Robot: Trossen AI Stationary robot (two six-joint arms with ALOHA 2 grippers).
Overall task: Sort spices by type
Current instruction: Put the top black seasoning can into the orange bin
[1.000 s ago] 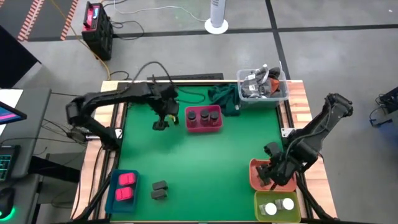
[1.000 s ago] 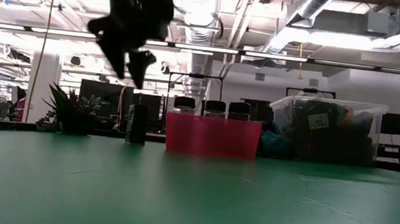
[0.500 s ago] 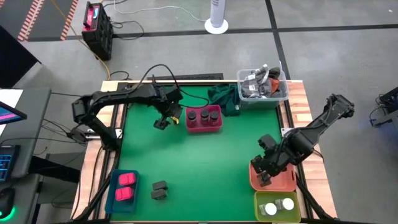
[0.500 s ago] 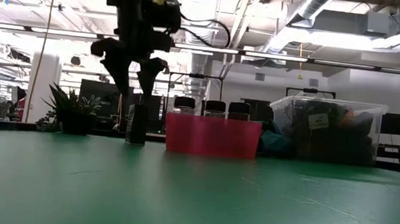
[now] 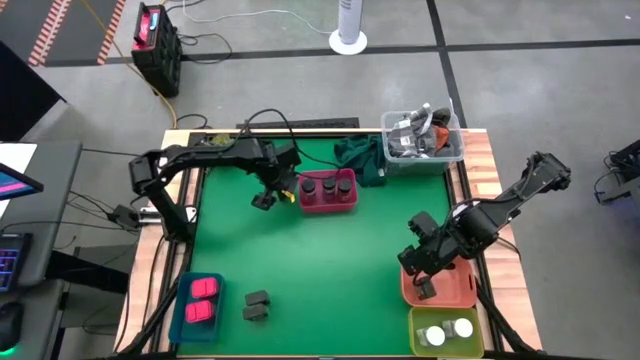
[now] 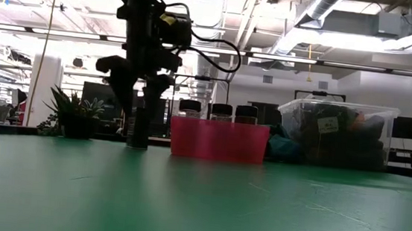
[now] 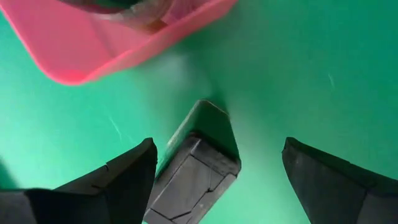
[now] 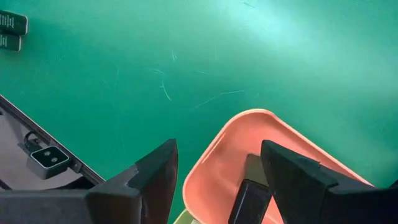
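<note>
A: Left gripper [image 5: 264, 199] sits upper-middle of the high frame, fingers [image 7: 118, 180] spread wide either side of an upright dark grey box [image 7: 196, 168], just left of the pink tray [image 5: 327, 204]. Nothing grasped yet.

B: Tray contents?

A: Three dark brown jars [image 5: 327, 185]. Box stands on the green counter [image 5: 320, 260], beside the tray, not in it.

B: Right side?

A: Right gripper [image 5: 418, 262] at lower right, over the orange tray [image 5: 455, 293], fingers [image 8: 149, 177] released, empty. One dark box [image 8: 249, 199] lies in that tray. Two more boxes [image 5: 256, 305] lower left, by the blue tray [image 5: 180, 305] of pink packets [image 5: 203, 299]. White-capped jars [image 5: 446, 332] in the green tray [image 5: 418, 345].

B: Tips for the grab?

A: I'd say drop lower, centre the box between the fingers, clench on its flat sides, stay clear of the tray wall. Tall box, probably tips easily.
</note>
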